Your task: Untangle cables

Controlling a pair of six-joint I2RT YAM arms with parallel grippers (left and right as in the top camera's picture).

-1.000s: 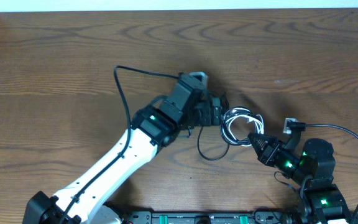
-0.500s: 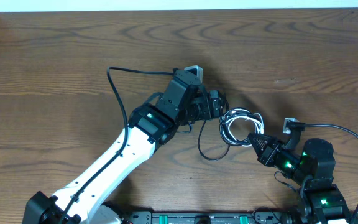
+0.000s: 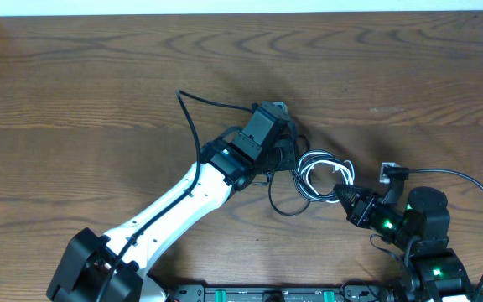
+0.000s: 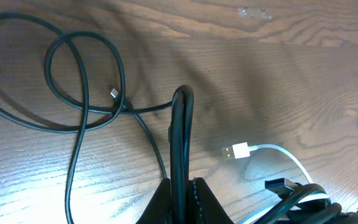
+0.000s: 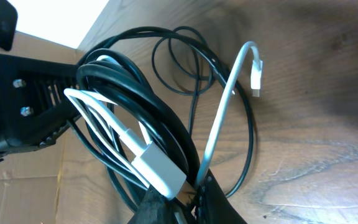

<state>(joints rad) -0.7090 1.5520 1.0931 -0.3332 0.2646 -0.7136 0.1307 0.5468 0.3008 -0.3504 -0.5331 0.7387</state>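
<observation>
Right gripper (image 5: 188, 194) is closed on the white cable (image 5: 224, 121) at the near right side of the cables (image 3: 317, 172). The cables are bunched mid-table. Left gripper (image 4: 182, 190) is closed on a folded black cable (image 4: 182, 124) at the left side of the bunch. More black cable lies looped flat on the table (image 3: 74, 84). Open wood extends to the far edge and both sides.

Overhead was evenly lit and sharp. Glare washed the left wrist view's table (image 4: 17, 199) at 7 o'clock. The right wrist view overexposed at 11 o'clock.
</observation>
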